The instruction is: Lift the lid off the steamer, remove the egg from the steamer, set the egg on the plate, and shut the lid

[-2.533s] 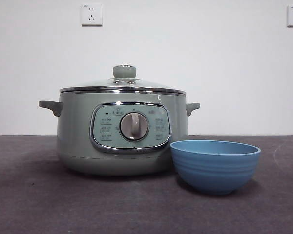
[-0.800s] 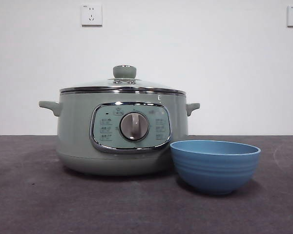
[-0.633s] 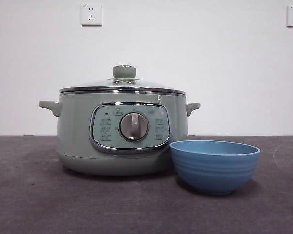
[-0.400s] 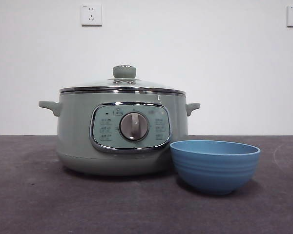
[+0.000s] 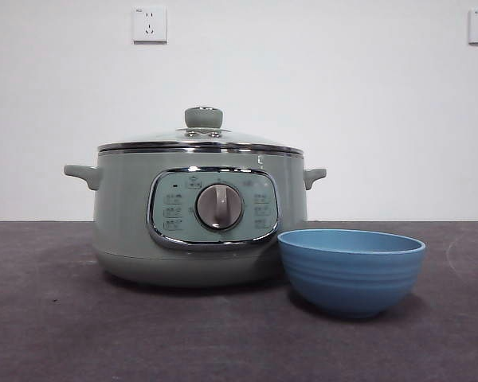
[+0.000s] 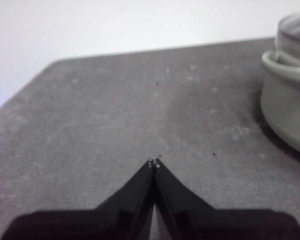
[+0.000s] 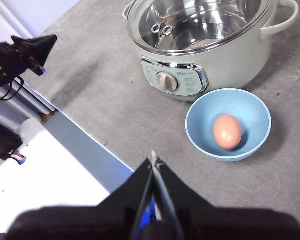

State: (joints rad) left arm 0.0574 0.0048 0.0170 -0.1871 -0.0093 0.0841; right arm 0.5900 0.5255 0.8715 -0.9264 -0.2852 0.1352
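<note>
My right gripper (image 7: pixel 154 159) hangs high above the near edge of the table (image 7: pixel 105 95), jaws pressed together and holding nothing; my left gripper (image 6: pixel 154 162) is likewise pinched together and empty, low over bare table at the left, with the steamer (image 6: pixel 287 107) just off to its right. From my right gripper the egg (image 7: pixel 227 131) lies ahead and to the right, already sitting in the plate (image 7: pixel 200 132), long axis roughly near to far. The plate stands just in front of the steamer's right side, close to it; I cannot tell whether they touch. The lid (image 5: pixel 201 137) sits flat on the steamer, knob (image 5: pixel 203 117) upright at its centre, farther from my right gripper than the plate. Judging by this, every step looks done and nothing calls for a reach. Were the lid to need seating, the left gripper seems nearer it, and nothing stands between. Behind, the wall (image 5: pixel 319 103) carries two sockets (image 5: pixel 150 24).
</note>
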